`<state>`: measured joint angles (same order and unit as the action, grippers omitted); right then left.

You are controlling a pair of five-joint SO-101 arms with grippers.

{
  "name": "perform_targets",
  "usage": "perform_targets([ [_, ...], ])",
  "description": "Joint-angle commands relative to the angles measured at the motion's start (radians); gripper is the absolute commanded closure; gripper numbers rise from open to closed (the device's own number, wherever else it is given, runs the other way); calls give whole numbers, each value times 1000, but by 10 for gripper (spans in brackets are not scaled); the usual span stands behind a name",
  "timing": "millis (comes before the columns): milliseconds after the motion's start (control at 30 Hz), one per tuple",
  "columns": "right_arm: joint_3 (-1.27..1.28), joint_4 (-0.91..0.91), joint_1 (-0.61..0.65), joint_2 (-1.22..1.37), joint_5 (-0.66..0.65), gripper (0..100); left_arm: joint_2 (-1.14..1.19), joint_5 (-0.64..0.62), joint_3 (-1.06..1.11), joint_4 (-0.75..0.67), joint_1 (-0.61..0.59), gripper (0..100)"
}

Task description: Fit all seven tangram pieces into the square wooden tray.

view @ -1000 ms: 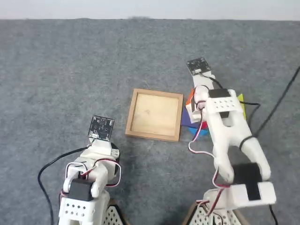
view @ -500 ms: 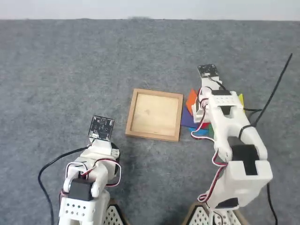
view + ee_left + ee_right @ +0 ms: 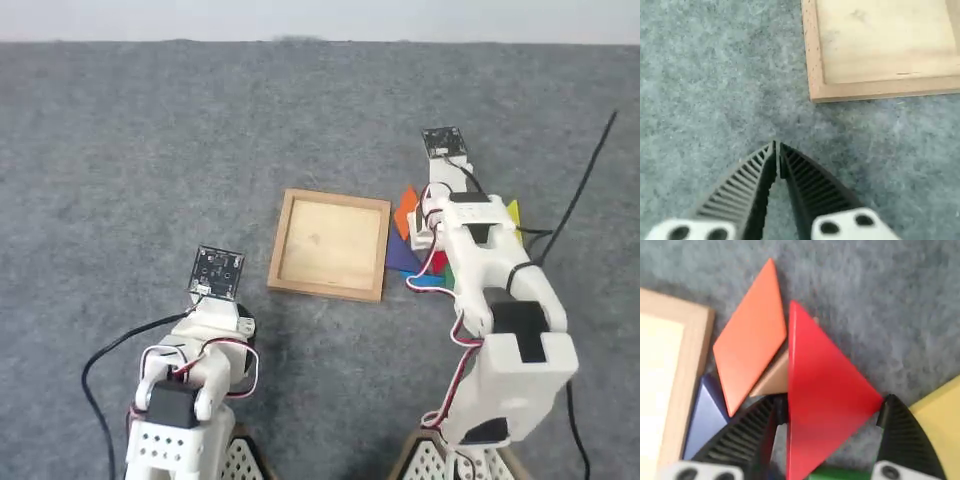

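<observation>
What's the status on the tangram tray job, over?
Left end effector shut, over carpet short of the tray. Right end effector clamped on red triangle. Tray empty. Orange parallelogram lies between triangle and tray.

Colours, high view: flecked grey carpet-like table cover [image 3: 150, 130] throughout, with a white wall strip [image 3: 320, 18] along the top edge. Pale natural-wood square tray [image 3: 279, 240] at centre, plain with faint grain. Left arm [image 3: 190, 385] and right arm [image 3: 490, 270] are white with black motor blocks, red and white wires [image 3: 412, 312], and a black cable [image 3: 90, 375].

Right wrist view:
- red triangular piece [image 3: 825, 390], centre
- orange parallelogram piece [image 3: 750, 350], upper left
- tan wooden piece [image 3: 774, 381], peeking out between those two
- dark blue piece [image 3: 702, 415], lower left
- yellow piece [image 3: 940, 410], lower right
- green piece [image 3: 840, 474], bottom edge

Left gripper [image 3: 776, 146] and right gripper [image 3: 834, 407]: black ribbed fingers on white bases.
</observation>
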<state>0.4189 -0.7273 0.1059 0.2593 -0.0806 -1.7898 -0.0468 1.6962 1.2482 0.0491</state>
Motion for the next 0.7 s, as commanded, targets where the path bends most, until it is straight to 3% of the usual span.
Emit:
perform_targets([
  [0, -72, 13, -8, 12, 9, 707, -12, -12, -13, 6, 2, 988],
  [200, -75, 16, -7, 18, 9, 708, -12, -12, -13, 6, 2, 988],
  [433, -75, 19, -4, 18, 5, 827, -12, -12, -13, 6, 2, 988],
  [667, -75, 13, -4, 16, 3, 832, -12, -12, -13, 6, 2, 988],
])
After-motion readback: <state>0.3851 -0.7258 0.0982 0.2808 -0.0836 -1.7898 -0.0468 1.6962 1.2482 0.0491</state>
